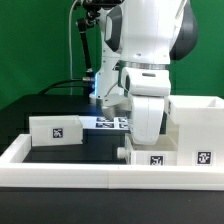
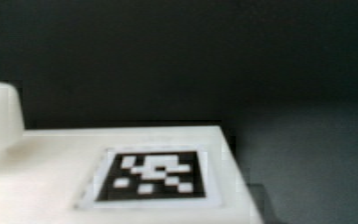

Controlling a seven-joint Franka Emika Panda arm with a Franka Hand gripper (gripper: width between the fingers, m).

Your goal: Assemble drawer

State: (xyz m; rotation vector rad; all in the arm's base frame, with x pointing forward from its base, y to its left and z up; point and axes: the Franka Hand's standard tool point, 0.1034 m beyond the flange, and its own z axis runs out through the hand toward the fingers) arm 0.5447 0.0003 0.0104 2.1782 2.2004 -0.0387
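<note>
The black table [image 1: 75, 152] carries 1 small white tray [image 1: 57, 130] toward the exterior view's left, with its square tag facing the camera. The marker board [image 1: 110, 123] lies flat on the surface, farther back and nearer the middle. The tall white shell [image 1: 195, 125] stands at the exterior view's right, with a 2nd tray [image 1: 150, 152] just beside it (whether the 2 touch cannot be told). A long low white rail [image 1: 60, 175] edges the table's near side.

the pincer [image 1: 148, 128] has its fingertips hidden behind the small tray [image 1: 150, 152] before it, the shell [image 1: 197, 125] just beside it runs off frame, and the tag [image 2: 155, 175] beneath it is blurred.
</note>
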